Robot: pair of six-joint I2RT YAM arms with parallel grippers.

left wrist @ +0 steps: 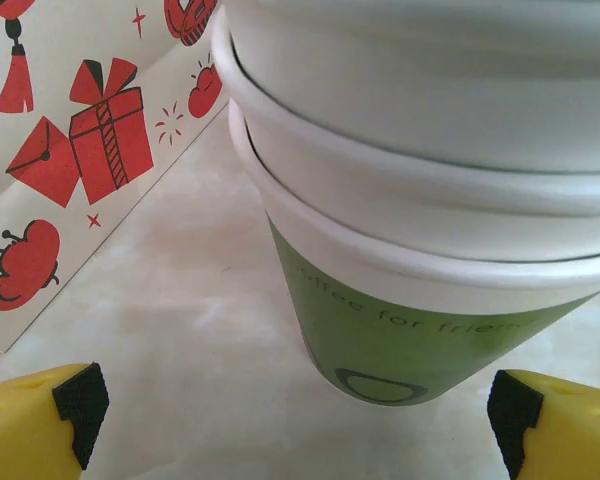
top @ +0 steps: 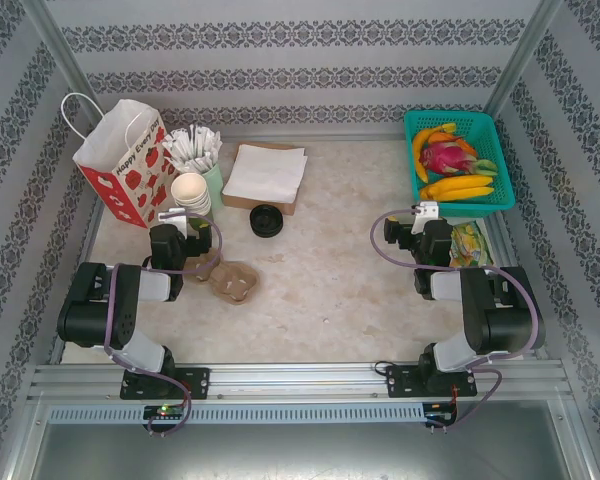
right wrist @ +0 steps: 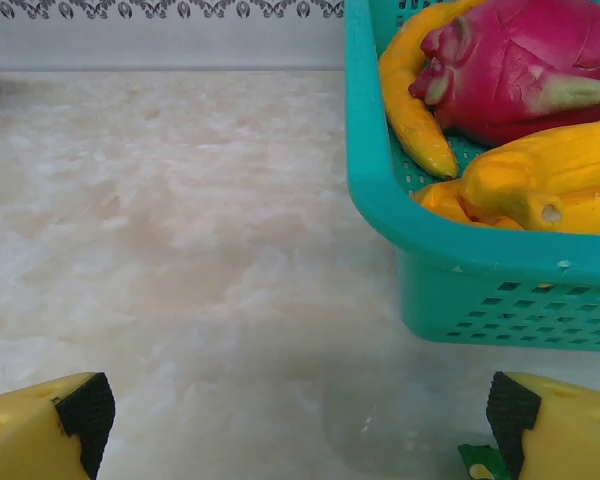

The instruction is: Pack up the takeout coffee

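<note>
Bag [top: 120,165]: white, red gift prints
Basket [right wrist: 460,300]: teal
Dragon fruit [right wrist: 520,60]: pink
Stacked cups [left wrist: 410,200]: cream, green below
Surface [top: 320,290]: pale marbled beige
Takeout coffee lid [top: 267,220]: black

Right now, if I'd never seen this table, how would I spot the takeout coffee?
Find the stack of white napkins at the back middle of the table. Just in front of it, lying alone, are the black takeout coffee lids. The takeout coffee cups are stacked to their left, beside the red-and-white gift bag, lidless with pale rims.
</note>
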